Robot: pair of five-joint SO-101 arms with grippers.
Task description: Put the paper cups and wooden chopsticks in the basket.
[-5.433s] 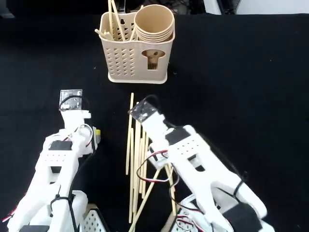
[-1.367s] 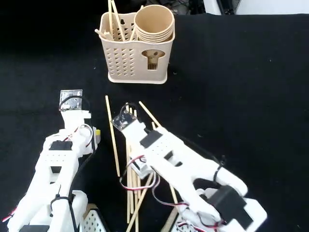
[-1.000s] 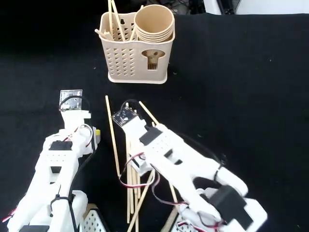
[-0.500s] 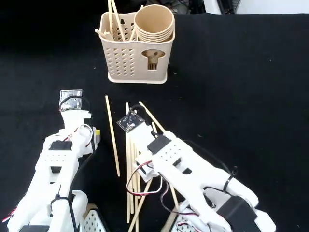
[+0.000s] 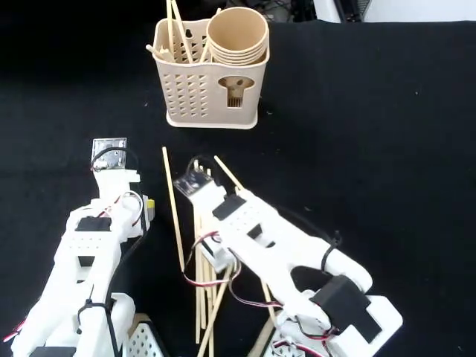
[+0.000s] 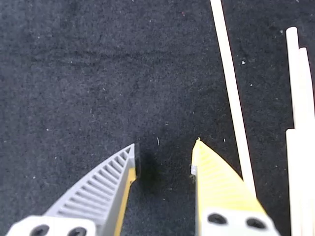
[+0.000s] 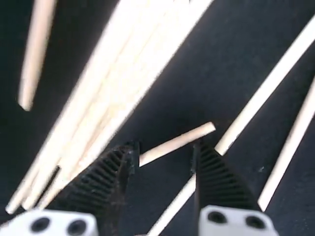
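The right claw hangs released over the loose wooden chopsticks on the bench, with one stick's end lying between its jaws. A grip this near the tip would likely let the stick swing, so it is better to slide along toward the middle, settle both tips onto the cloth, and pinch one stick only. The basket holds the stacked paper cups, with chopsticks in the compartment beside them. The left claw is also spread, over bare cloth beside a lone chopstick.
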